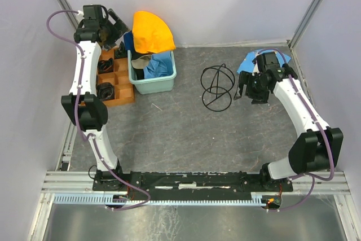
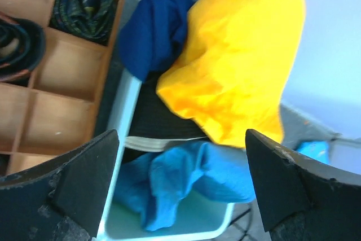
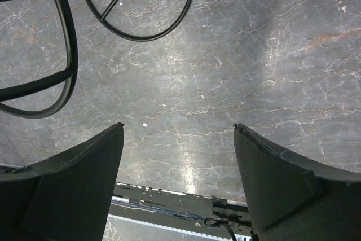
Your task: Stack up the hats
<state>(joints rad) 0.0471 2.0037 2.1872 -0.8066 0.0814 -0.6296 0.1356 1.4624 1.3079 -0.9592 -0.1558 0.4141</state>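
Hats lay heaped in a mint-green plastic tub (image 1: 152, 87) toward the far left of the grey marbled table (image 1: 186, 134). The yellow-orange hat (image 1: 151, 31) sat highest, draped over the tub's far rim. The dark navy hat (image 2: 152, 32) bunched at the tub's far-left corner, partly tucked under the yellow-orange one. The black hat (image 2: 158, 119), a pale band along its edge, lay inside the tub beneath the yellow-orange one. The light blue hat (image 1: 158, 66) lay crumpled in the tub's near half.

The left gripper (image 1: 113, 29) hung just beside the tub's far-left corner, its jaws spread wide with nothing between them. In its wrist view the two dark fingers (image 2: 73, 184) framed the pile, and whether either touched fabric could not be told.

The right gripper (image 1: 251, 90) hung well to the right of the tub, its jaws also apart and empty above bare tabletop. A black wire stand (image 1: 219, 86) stood between it and the tub. A light-blue cloth (image 1: 248, 60) lay farther right of the tub, mostly hidden behind the right arm.

A wooden compartment tray (image 1: 115, 80) sat against the tub's left wall, with dark rolled items (image 2: 84, 4) in several of its cells.
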